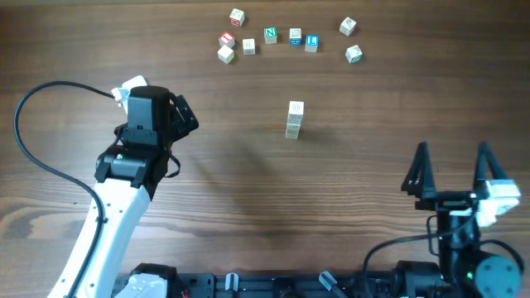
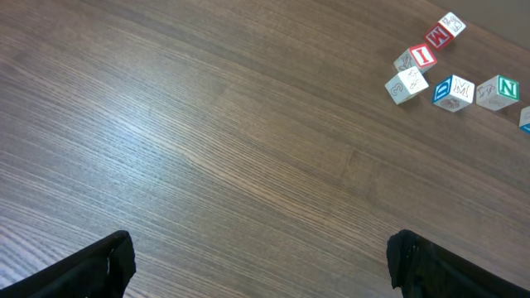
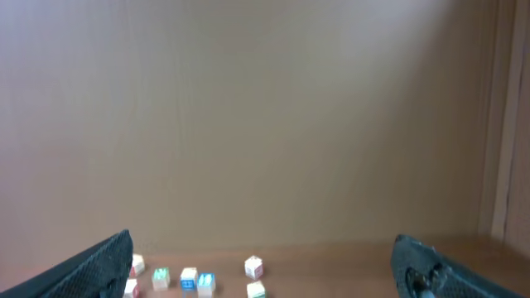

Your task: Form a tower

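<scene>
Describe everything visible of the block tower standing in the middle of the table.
The tower is a narrow single-file stack of small pale wooden cubes. It stands upright near the middle of the dark wood-grain table, well apart from the loose letter cubes scattered at the far side. From overhead, its top face carries a faint printed mark too small to read. At least two cubes show, but the exact count cannot be told. Only the table touches it.

left gripper [image 1: 185, 114] looks spread wide from above; right gripper [image 1: 452, 154] stands clearly open.
</scene>
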`<state>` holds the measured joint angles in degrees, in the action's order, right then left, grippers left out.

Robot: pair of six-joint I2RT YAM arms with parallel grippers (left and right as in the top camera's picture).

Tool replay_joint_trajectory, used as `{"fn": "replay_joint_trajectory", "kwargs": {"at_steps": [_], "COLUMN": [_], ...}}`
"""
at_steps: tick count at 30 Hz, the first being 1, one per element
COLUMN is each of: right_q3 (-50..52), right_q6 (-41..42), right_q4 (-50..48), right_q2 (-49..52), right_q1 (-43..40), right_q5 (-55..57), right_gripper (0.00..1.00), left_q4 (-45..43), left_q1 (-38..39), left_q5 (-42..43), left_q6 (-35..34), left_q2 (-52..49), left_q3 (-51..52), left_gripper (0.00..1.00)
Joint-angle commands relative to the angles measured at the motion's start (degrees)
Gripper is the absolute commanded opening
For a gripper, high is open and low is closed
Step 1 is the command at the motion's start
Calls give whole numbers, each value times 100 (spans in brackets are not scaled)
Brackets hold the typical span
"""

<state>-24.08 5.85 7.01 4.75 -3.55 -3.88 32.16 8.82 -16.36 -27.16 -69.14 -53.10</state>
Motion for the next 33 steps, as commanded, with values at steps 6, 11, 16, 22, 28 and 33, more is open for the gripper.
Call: {"fn": "replay_joint_trajectory", "kwargs": {"at_steps": [6,11,16,22,28,33], "right_q3": [678,841,1119,1827,2271,2293], "right_q6": [170,164,166,203,247,162], "right_q4": [273,289,229,-372,-514,-542], "right_q2": [-452,-455,-457,-459,-459,-459], "right_q1": [-24,-22,-22,-17,68,70], "right_q5": [-109,-85,-87,-109,-111,0], "right_gripper": [100,100,100,100,100,100], "left_q4": [-15,-15,-15,-15,-15,-15], "left_q1": [-42,-42,-42,-42,-42,-42], "left_q5": [31,31,31,31,31,31], "left_q6": [-52,-52,-52,-52,-52,-52], "left_q2": [35,35,35,35,35,35], "left_q3": [-26,-26,-26,-26,-26,-26], "left_gripper": [100,100,100,100,100,100]}}
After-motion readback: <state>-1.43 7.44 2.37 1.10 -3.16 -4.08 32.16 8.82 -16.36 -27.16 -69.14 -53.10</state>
